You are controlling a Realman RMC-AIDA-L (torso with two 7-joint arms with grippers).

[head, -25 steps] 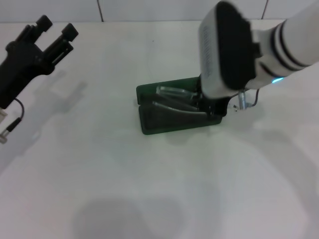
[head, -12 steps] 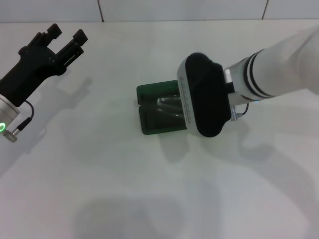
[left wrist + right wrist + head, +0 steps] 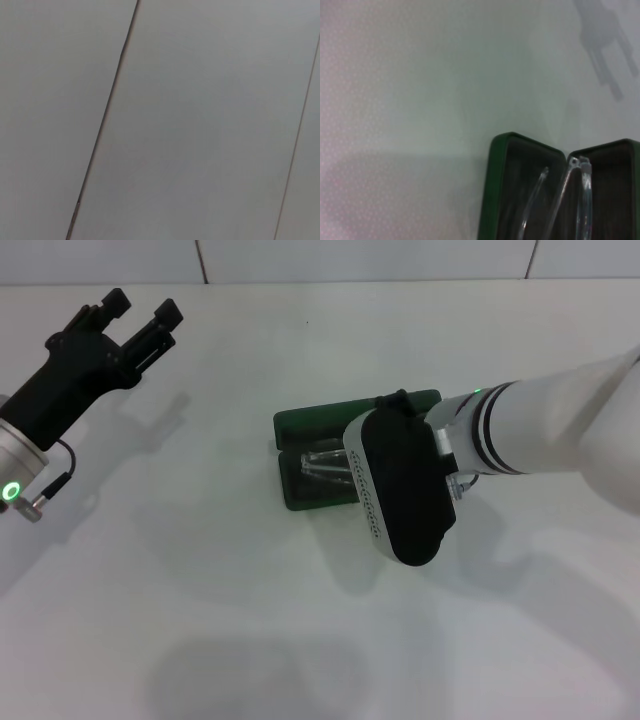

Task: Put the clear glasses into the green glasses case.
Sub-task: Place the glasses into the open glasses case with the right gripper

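Lying in the open green glasses case (image 3: pixel 300 426), the clear glasses (image 3: pixel 325 462) sit under the right gripper (image 3: pixel 400 490), jaws seemingly hidden.

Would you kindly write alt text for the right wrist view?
The green glasses case lies open on a white table, and the clear glasses lie across its dark lining. A pincer-shaped shadow falls on the table beyond.

Robot test bench in a lab-like room, plain white table (image 3: pixel 250 620) kept nearly bare, pale wall panels (image 3: pixel 200 120) with thin dark seams behind it, two robot arms reaching over it, nothing homely or shop-like visible
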